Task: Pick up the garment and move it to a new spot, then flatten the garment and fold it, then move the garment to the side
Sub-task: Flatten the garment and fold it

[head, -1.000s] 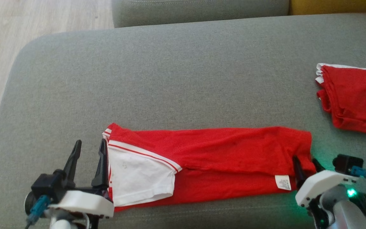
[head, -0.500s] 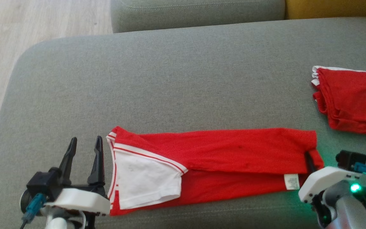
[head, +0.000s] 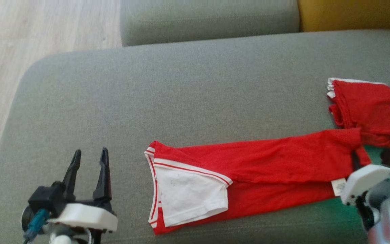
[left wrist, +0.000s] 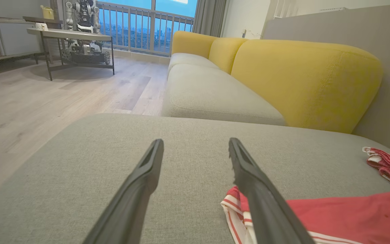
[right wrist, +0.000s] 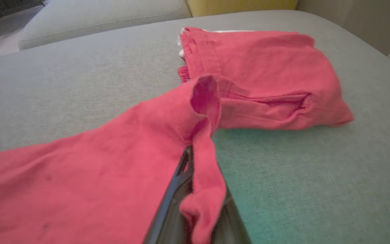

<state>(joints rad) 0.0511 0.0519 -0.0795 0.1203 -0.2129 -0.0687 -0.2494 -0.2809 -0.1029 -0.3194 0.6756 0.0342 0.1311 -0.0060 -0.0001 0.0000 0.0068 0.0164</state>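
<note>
So the right gripper (right wrist: 191, 159) pinches a corner of the long red cloth garment (right wrist: 96, 162), folded red cloth pile (right wrist: 266, 78) just behind, grey fabric cushion (right wrist: 80, 67) underneath.

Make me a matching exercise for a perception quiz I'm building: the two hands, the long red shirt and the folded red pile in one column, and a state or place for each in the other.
Column one:
1. left hand
2. right hand
3. long red shirt
4. folded red pile

Column two:
A. lying at the far right of the grey seat
B. shut on the shirt's end
C. open, over bare seat fabric
D. stretched along the seat's near side, white sleeve on top

Pairs: 1-C, 2-B, 3-D, 4-A.
</note>
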